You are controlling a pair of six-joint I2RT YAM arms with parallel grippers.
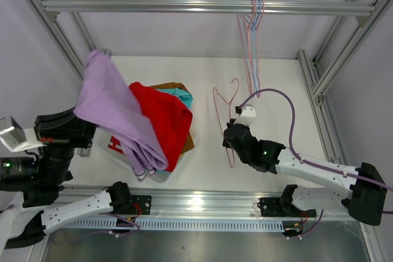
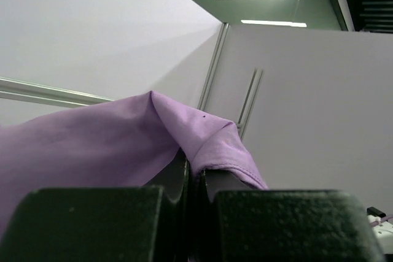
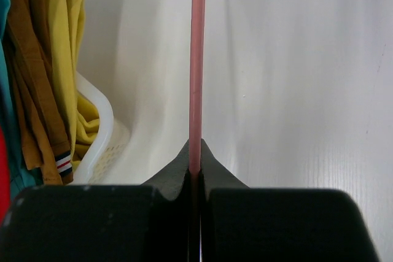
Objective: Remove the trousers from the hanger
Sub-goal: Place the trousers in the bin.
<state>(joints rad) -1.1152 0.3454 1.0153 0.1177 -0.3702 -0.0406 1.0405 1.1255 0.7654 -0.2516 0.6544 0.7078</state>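
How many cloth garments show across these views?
5: lilac cloth trousers held by the left gripper; red trousers, teal trousers, brown trousers piled below; yellow trousers, right wrist view only. Others may be hidden.

We saw the lilac trousers [image 1: 116,111] raised at their upper-left end, draping down over the red pair [image 1: 164,121]. The teal pair [image 1: 184,97], brown pair [image 1: 174,85] and yellow pair [image 3: 69,16] lay heaped underneath. The pink hanger [image 1: 227,115] was bare, well apart to their right.

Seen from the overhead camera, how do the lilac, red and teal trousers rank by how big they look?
Largest first:
lilac trousers, held nearer the camera, so flattered
red trousers
teal trousers, mostly covered
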